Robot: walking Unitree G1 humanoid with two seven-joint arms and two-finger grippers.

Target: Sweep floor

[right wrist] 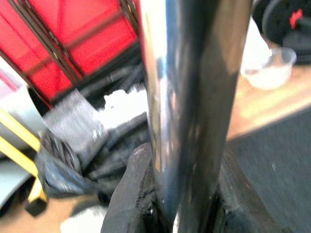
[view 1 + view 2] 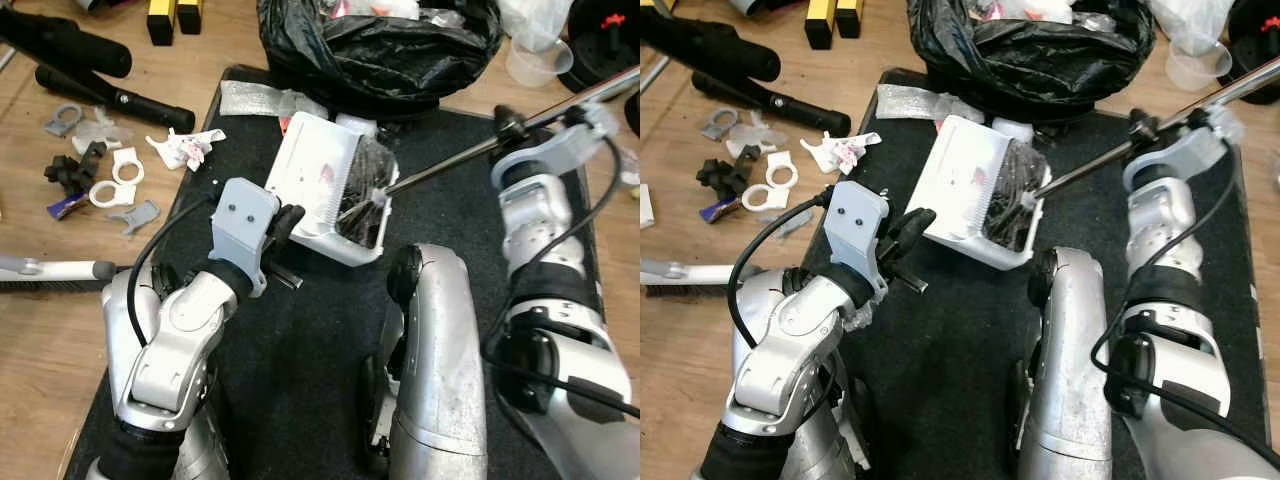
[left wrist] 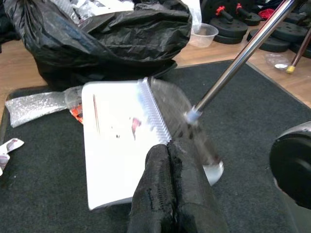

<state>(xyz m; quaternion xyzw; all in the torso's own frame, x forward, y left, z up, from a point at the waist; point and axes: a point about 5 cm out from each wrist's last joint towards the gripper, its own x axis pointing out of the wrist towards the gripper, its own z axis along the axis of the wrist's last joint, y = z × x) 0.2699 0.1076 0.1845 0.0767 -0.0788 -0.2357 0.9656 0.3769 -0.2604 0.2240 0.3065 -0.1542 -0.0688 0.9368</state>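
Both grippers work: right gripper clamps broom pole (dustpan ahead).

- The scene is viewed from the head by both eye views, looking steeply down; the black mat, white dustpan and black bag are shared, slightly offset.
- The dustpan is seen close up by the left wrist view, along the left gripper, facing the far bag.
- The metal pole is seen very near, blurred, in the right wrist view.
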